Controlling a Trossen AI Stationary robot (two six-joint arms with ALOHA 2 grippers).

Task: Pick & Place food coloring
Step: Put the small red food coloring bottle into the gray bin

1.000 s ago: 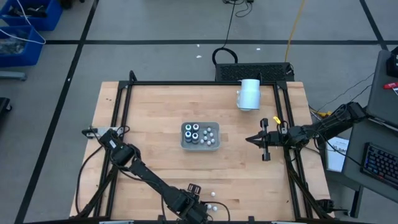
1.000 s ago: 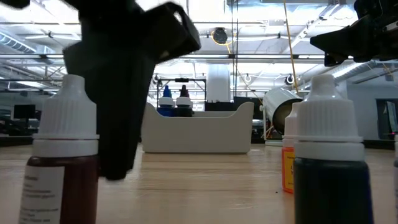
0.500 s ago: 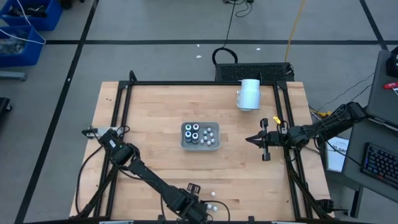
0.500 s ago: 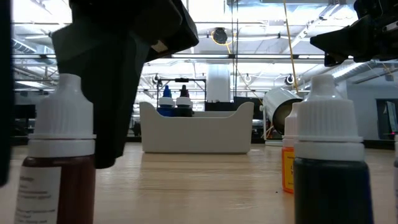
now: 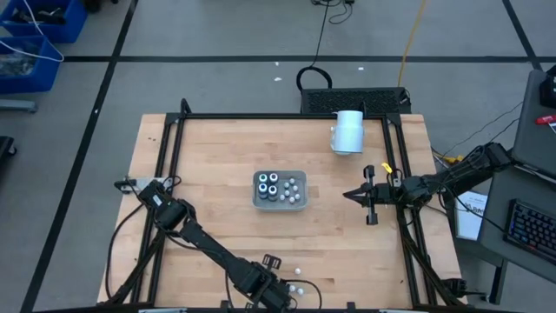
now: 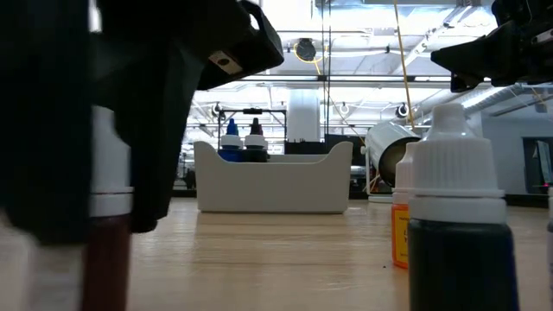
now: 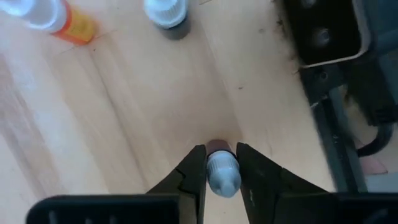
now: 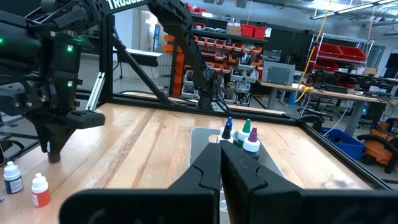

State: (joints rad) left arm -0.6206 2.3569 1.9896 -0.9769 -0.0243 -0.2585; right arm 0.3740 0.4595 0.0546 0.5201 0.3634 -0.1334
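A small food coloring bottle (image 7: 222,175) with a white cap and dark red body stands near the table's front edge, and my left gripper (image 7: 221,149) is shut on it, pointing down (image 5: 271,294). In the low view the dark fingers cover most of this bottle (image 6: 110,246). An orange bottle (image 7: 62,22) and a dark bottle (image 7: 168,14) stand on the wood just beside it. More bottles stand in the pale tray (image 5: 280,189) at the table's middle. My right gripper (image 5: 349,196) hovers shut at the right side, holding nothing. My left gripper pinches the bottle's white cap (image 7: 222,168) between its two fingers, one on each side. The fingers (image 7: 198,171) come from above, pointing down. The bottle is upright, its dark red body (image 7: 217,146) below the cap toward the tabletop.
A large white cylinder (image 5: 349,132) lies at the far right of the table. A black frame (image 5: 261,116) runs around the tabletop's edges. Bare wood lies between the tray and the front bottles (image 6: 458,216).
My left gripper has stayed in place and shut its fingers onto the red bottle's cap. In the low view the nearer finger has come in front of the bottle and hides much of it now.
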